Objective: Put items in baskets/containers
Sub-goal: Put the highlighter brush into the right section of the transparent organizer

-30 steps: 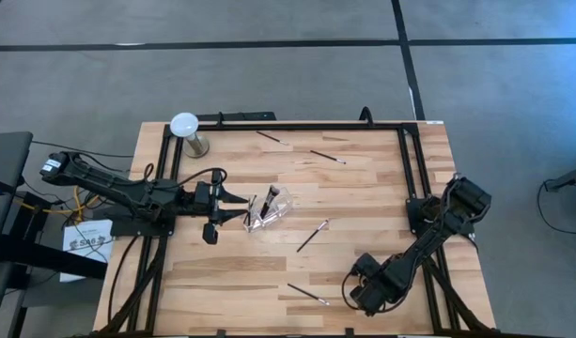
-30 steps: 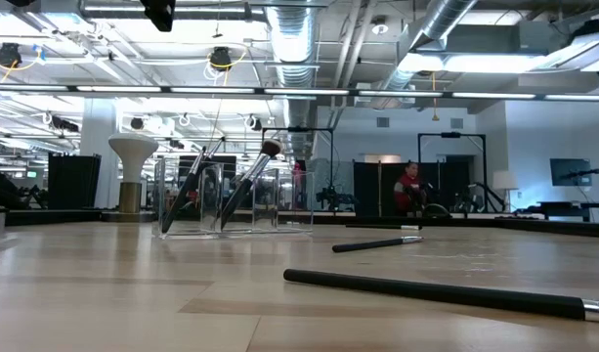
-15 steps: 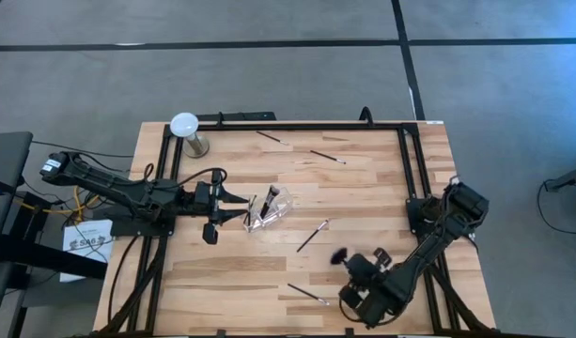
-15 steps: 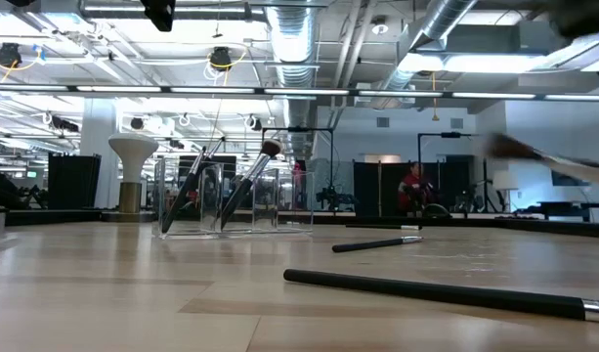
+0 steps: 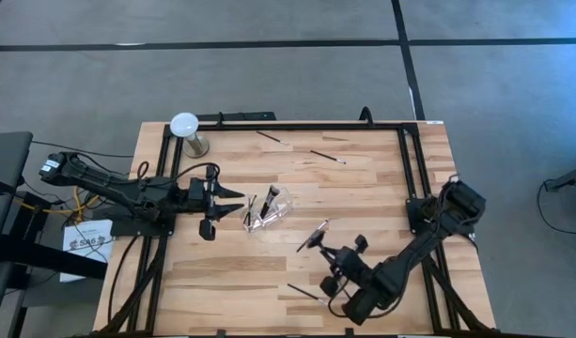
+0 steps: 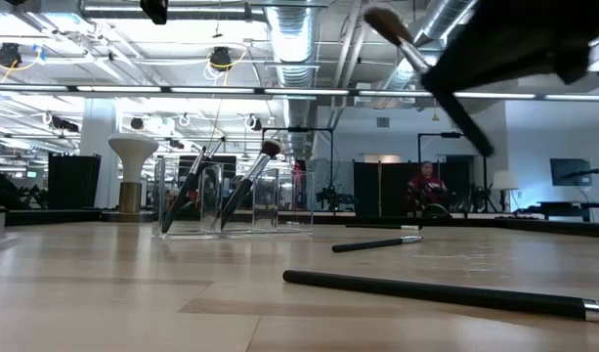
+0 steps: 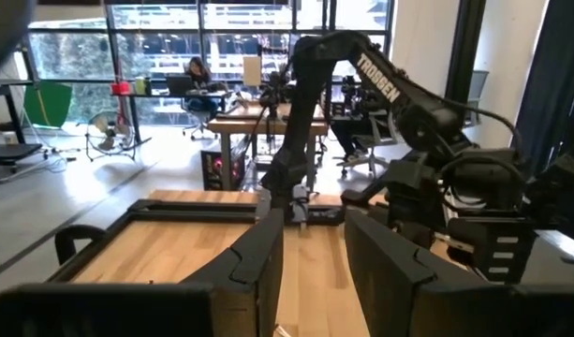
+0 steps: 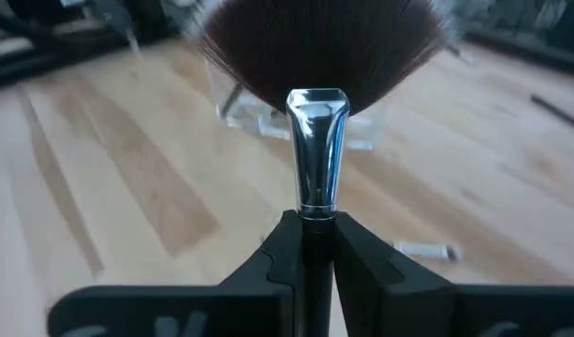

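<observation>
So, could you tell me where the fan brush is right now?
The fan brush is clamped in the right gripper, lifted above the table's front right part, right of the clear cup.

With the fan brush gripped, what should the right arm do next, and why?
Probably carry it on toward the cup. The right gripper is shut on the fan brush, held clear above the table, with the cup ahead and apart from it; the left gripper waits beside the cup.

Bright, even light (fan brush (image 8: 324, 47) blurred)

Right claw (image 5: 333, 255) raised mid-table, fingers pinched together, left claw (image 5: 239, 199) level, fingers parted
</observation>
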### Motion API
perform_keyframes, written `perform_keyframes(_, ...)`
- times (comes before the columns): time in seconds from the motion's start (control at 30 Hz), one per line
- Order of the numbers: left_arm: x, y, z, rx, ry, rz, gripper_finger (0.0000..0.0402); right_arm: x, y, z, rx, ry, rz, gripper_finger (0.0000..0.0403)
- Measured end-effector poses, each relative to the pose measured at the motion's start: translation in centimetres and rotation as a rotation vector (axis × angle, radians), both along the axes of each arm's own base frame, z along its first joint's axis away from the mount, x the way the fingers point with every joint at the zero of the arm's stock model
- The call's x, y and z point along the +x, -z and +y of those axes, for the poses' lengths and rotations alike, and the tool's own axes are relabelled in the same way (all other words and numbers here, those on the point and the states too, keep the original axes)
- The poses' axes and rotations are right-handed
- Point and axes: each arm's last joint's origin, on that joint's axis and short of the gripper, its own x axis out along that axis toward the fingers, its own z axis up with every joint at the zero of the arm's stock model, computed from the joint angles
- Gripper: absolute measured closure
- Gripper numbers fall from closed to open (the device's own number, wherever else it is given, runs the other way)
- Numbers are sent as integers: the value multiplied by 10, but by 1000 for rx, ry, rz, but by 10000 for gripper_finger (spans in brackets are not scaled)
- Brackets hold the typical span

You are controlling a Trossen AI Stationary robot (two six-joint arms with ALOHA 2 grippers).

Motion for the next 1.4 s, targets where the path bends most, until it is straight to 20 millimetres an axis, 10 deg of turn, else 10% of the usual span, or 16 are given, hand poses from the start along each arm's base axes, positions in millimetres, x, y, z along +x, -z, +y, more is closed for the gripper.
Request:
perform_keyframes(0.63,-1,0,0,26,-1,1,288,93,-15,-90,-68,-29,55,376)
perform_keyframes(1.4,34,49,14,78,261,57,229,89,-35,-63,-178,-64,-64,376)
